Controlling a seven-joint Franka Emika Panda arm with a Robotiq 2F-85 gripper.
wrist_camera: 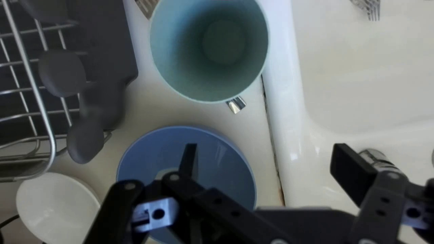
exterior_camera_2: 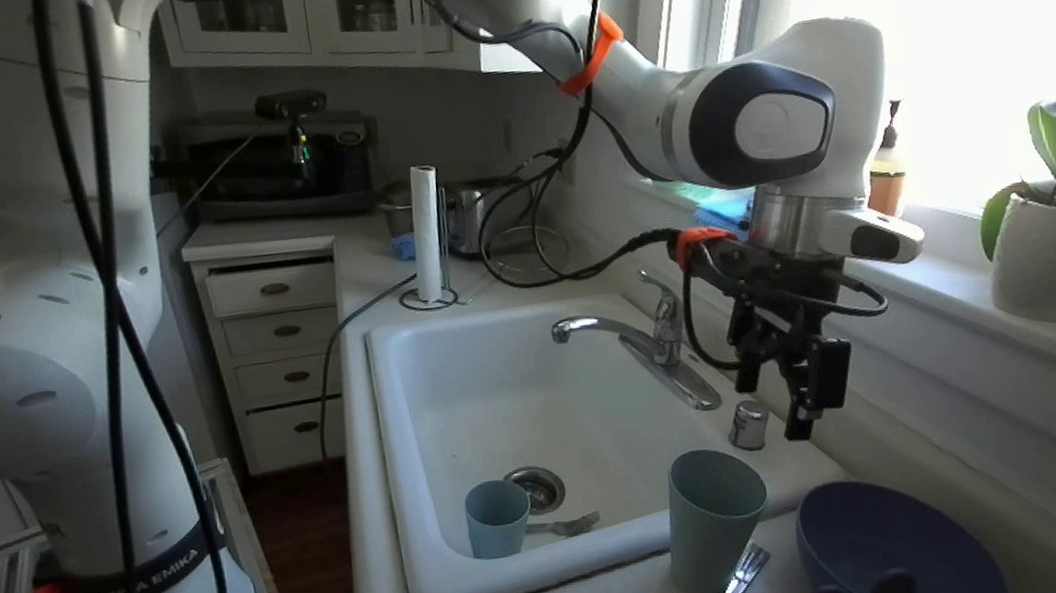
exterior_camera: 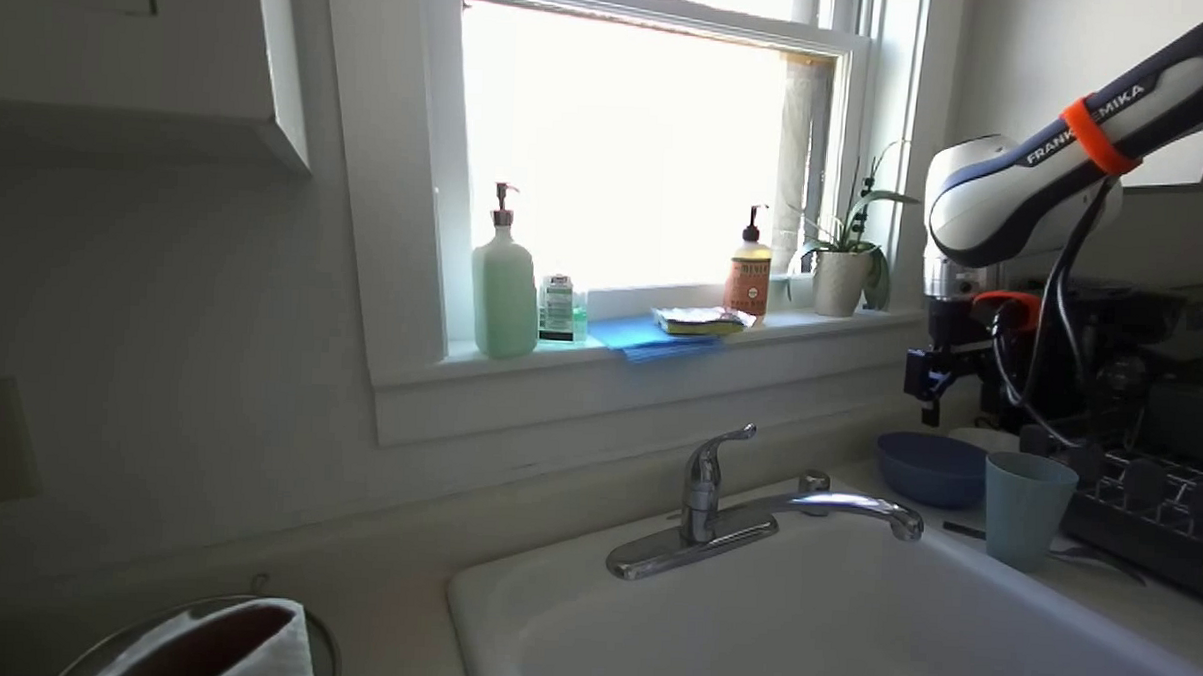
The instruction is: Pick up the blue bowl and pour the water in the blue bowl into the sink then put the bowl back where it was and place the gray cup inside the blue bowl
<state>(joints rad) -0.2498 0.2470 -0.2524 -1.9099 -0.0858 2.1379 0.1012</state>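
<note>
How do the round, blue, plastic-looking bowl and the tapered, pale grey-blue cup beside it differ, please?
The round, blue, plastic-looking bowl is darker than the tapered, pale grey-blue cup. The bowl is wider and lower, the cup narrower and taller. In the wrist view, the black tool partly covers the bowl but not the cup. Both stand open side up on the pale counter.

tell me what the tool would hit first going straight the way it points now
Downward, probably the blue bowl: in the wrist view one finger of the tool shows over it, the other over the ledge of the sink. Depth is unclear, so I can't say whether rim or inside.
</note>
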